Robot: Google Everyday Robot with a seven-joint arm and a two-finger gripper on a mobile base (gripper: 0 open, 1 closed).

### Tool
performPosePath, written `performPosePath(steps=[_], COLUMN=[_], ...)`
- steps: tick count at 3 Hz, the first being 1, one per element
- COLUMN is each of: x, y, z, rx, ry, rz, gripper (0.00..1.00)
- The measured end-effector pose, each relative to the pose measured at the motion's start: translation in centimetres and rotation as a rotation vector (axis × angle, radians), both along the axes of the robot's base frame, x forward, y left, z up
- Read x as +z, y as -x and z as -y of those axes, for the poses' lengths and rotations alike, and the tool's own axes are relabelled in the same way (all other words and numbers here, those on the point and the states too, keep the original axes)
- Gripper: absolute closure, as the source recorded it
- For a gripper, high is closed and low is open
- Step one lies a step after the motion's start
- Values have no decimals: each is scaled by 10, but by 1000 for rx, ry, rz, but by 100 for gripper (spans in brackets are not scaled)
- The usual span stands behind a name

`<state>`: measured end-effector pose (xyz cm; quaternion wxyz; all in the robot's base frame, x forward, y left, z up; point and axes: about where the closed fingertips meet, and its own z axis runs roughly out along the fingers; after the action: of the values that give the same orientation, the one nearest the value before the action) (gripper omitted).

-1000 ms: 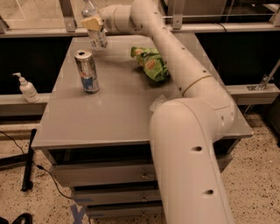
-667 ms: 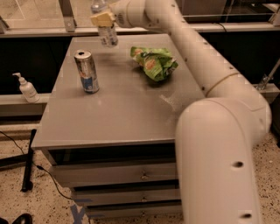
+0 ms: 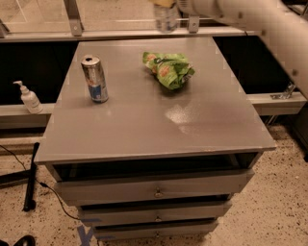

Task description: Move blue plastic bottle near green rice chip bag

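The blue plastic bottle hangs in the air over the table's far edge, its top cut off by the picture's upper border. My gripper is at the very top of the view, shut on the bottle's upper part, with the white arm reaching in from the upper right. The green rice chip bag lies on the grey table, a little in front of and below the bottle.
A silver-and-blue drink can stands upright on the table's left part. A small white pump bottle stands on a ledge to the left of the table. Drawers are below the tabletop. A metal rail runs behind it.
The gripper has carried the bottle up and to the right, from above the table's far left corner to behind the green bag. The view has not shifted.
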<state>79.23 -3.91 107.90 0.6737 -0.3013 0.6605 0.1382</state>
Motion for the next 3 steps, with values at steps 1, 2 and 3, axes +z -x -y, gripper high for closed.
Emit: performPosePath(steps=[1,2,3], x=[27,-2,-60], y=[47,83,96], z=[81,118,117], rx=[-181,-272,-270], ry=[10,-5,-41], rz=[43,-11,-107], gripper=[100,100,100])
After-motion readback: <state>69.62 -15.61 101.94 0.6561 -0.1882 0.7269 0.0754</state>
